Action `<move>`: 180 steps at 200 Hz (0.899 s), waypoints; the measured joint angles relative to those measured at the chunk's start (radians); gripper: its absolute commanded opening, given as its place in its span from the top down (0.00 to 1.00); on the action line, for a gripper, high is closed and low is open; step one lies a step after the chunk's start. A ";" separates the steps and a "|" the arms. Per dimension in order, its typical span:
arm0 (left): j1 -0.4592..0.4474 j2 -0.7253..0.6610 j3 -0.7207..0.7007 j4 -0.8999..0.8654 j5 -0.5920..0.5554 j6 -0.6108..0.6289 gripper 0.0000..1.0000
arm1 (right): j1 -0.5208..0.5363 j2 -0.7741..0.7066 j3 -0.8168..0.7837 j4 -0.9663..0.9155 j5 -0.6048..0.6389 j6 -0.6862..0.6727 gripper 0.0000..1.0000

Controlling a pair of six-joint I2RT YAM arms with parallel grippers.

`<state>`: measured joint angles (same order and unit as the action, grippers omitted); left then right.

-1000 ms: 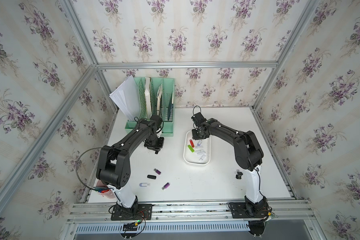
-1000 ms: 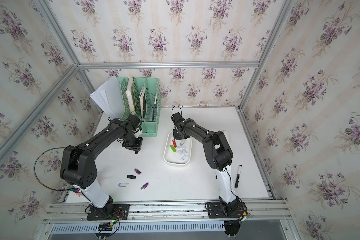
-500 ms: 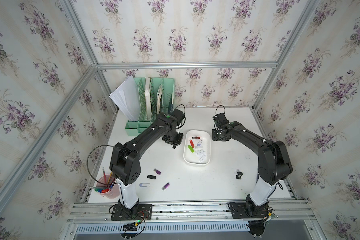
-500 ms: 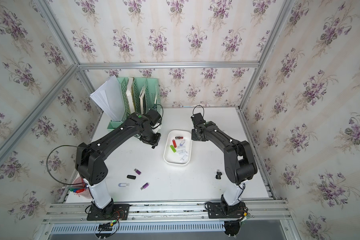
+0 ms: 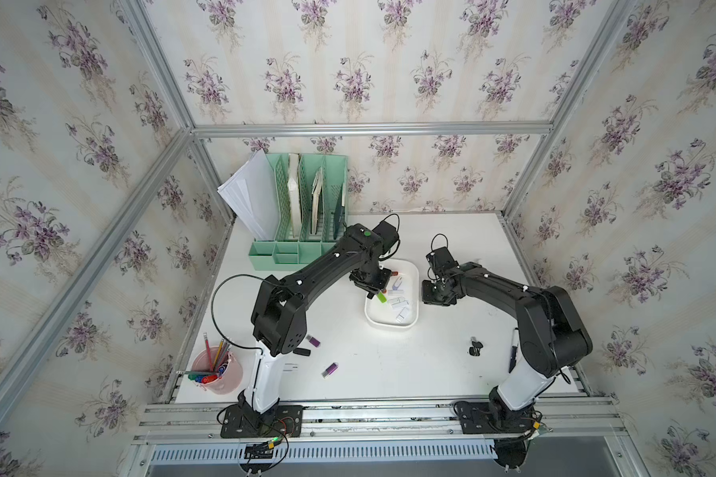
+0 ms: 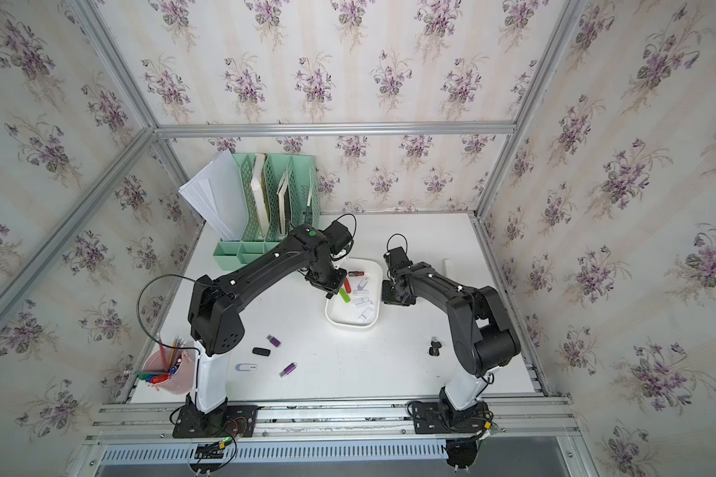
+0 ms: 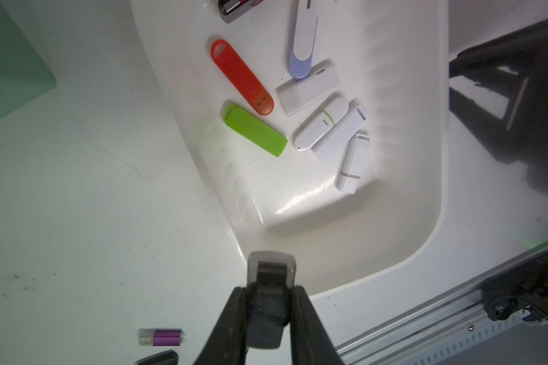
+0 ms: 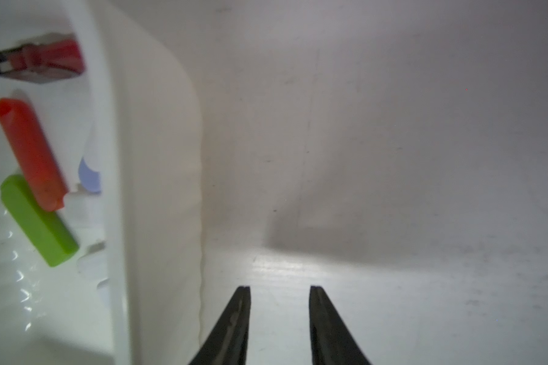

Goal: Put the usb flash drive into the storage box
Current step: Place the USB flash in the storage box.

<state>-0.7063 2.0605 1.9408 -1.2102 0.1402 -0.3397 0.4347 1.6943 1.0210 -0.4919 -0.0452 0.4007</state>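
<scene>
Black usb flash drive, translucent grey cap

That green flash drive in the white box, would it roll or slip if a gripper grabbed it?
Probably no rolling: the green drive is a flat-sided slab lying flat on the box floor. Its smooth plastic might slip in a light pinch. It looks rigid and small, so likely light; a push would probably slide it.

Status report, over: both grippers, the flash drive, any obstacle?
Left gripper shut on dark flash drive, over storage box rim. Right gripper open, empty, beside box. Box floor below holds other flash drives; no obstacle.
</scene>
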 measured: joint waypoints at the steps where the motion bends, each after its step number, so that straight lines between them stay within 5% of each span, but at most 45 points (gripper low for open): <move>1: 0.000 0.000 -0.001 0.000 -0.002 0.000 0.74 | 0.002 -0.001 -0.001 0.001 -0.001 0.000 0.62; 57: 0.002 -0.007 -0.028 -0.009 -0.014 0.000 0.74 | 0.160 -0.037 -0.029 0.051 -0.087 0.058 0.62; 180: 0.005 0.052 -0.150 0.032 -0.029 -0.005 0.73 | 0.042 -0.156 -0.131 0.037 -0.040 0.103 0.61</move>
<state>-0.7017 2.1124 1.7912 -1.1782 0.1112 -0.3447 0.4767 1.5383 0.8898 -0.4545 -0.0849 0.5041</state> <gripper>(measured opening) 0.270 0.391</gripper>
